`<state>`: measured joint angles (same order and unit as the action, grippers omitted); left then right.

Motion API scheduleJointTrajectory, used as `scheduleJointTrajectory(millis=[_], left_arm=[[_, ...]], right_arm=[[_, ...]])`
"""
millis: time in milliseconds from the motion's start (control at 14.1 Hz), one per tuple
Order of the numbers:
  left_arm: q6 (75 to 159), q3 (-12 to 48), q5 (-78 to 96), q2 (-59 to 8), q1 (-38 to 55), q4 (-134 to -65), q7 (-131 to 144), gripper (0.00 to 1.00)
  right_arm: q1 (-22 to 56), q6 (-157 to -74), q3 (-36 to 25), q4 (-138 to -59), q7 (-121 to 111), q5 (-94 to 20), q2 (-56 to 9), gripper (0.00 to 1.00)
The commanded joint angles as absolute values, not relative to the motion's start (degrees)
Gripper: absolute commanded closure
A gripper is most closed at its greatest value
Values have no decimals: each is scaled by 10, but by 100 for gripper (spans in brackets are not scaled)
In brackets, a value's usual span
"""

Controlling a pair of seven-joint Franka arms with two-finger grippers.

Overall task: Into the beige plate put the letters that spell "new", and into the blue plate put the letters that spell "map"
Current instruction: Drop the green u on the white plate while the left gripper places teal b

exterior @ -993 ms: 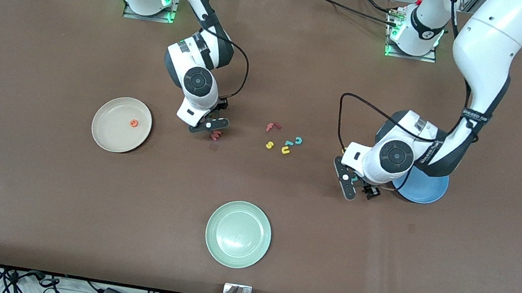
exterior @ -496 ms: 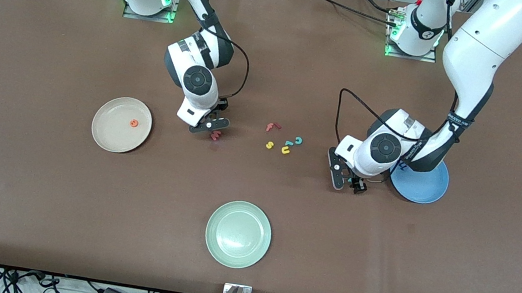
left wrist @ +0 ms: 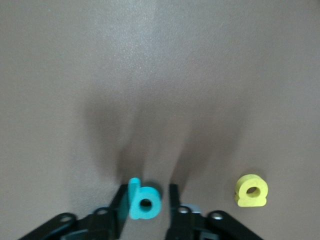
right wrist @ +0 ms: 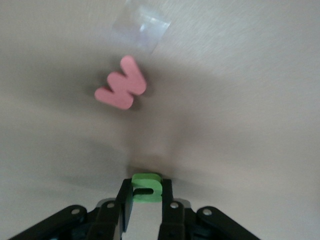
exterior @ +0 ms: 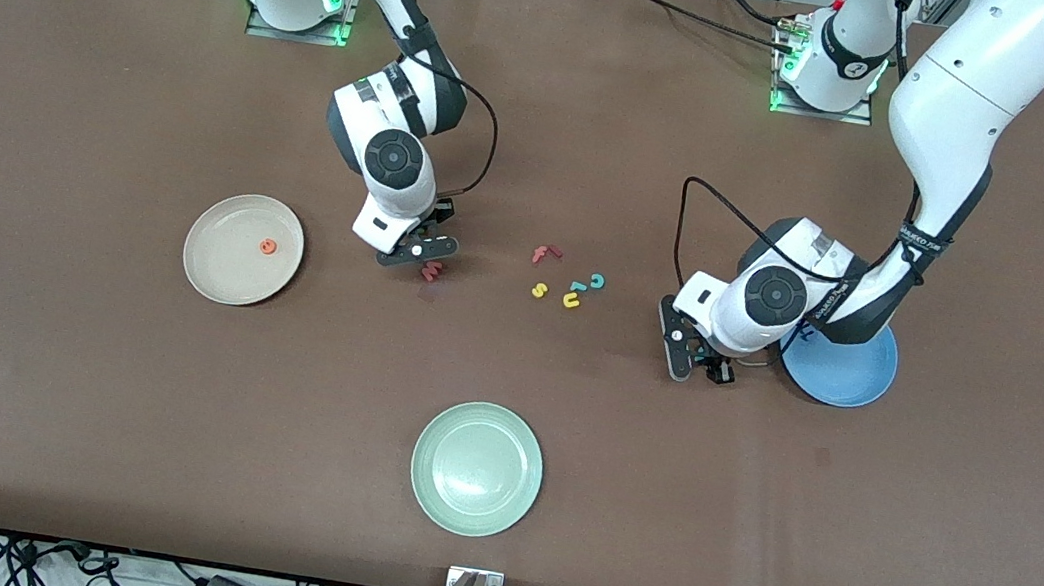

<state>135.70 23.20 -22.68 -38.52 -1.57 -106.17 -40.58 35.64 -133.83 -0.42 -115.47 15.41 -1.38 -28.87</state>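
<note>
The right gripper is found low over the desk, between the beige plate and the loose cluster of letters; its fingers are pinched on the green n, as seen in the right wrist view; the pinkish-red w is seen lying flat on the desk just beside this gripper, not held. An orange e is noted lying in the beige plate.

The left gripper is found low over the desk, just beside the blue plate on its side toward the right arm's end; its fingers are closing on the teal p; the yellow a is seen lying on the desk near it, untouched. A dark blue m is partly seen on the blue plate at the edge of the left wrist housing.

Between the two grippers a red f, teal c, yellow s and yellow u are recorded on the desk; a pale green plate is set nearer the front camera.
</note>
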Motion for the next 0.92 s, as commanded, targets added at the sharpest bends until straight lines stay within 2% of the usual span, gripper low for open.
scheduleJointTrajectory(millis=[0,213,496,638,851], left_arm=[[1361,233,-265,-378,-21,-1070,-422,80],[1340,235,-265,-352,-25,-1070,-420,87],[1176,237,-257,-281,-44,-1054,-402,87],[1130,237,-257,-262,-77,-1061,-357,87],[1146,240,-258,-259,-173,-1103,-347,86]], right_arm=[[311,-1282,-7,-1163,150,-19,-221,76],[218,-1225,-9,-1163,142,-18,-185,76],[122,-1216,-9,-1165,137,-15,-206,76],[103,-1216,-9,-1166,121,-12,-225,76],[46,-1223,-9,-1165,63,-11,-245,76]])
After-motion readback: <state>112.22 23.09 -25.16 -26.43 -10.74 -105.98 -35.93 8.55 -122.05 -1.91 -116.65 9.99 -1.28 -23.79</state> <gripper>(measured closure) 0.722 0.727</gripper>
